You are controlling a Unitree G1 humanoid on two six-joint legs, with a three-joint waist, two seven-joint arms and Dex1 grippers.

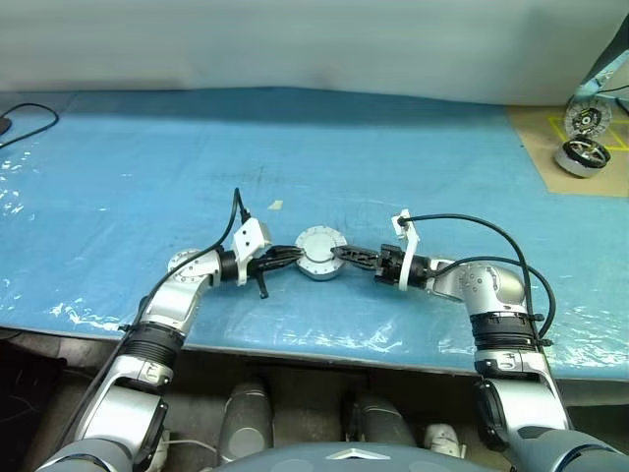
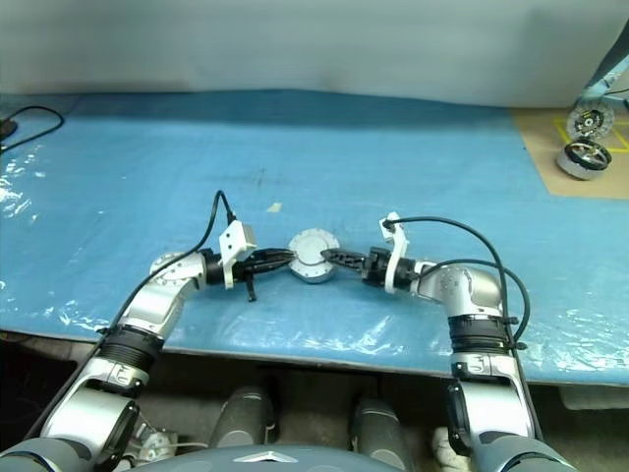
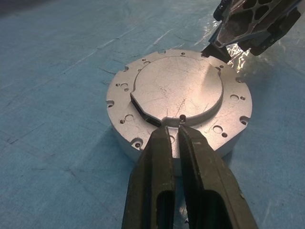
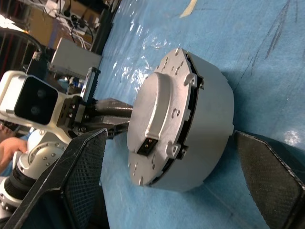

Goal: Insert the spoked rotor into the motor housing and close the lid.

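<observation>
Lid [image 3: 178,88] closed on motor housing [image 4: 209,119], left gripper [image 3: 172,131] clenched empty, tips seemingly touching its rim, right gripper [image 1: 337,253] spread wide, fingers [image 4: 81,167] straddling the housing

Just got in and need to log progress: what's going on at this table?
A two-armed robot works on the motor housing on the blue table. Its lid lies closed on top. The left gripper, jaws shut, meets the housing's rim; the right gripper, jaws open, straddles it from the other side.

No readable text — none anywhere
</observation>
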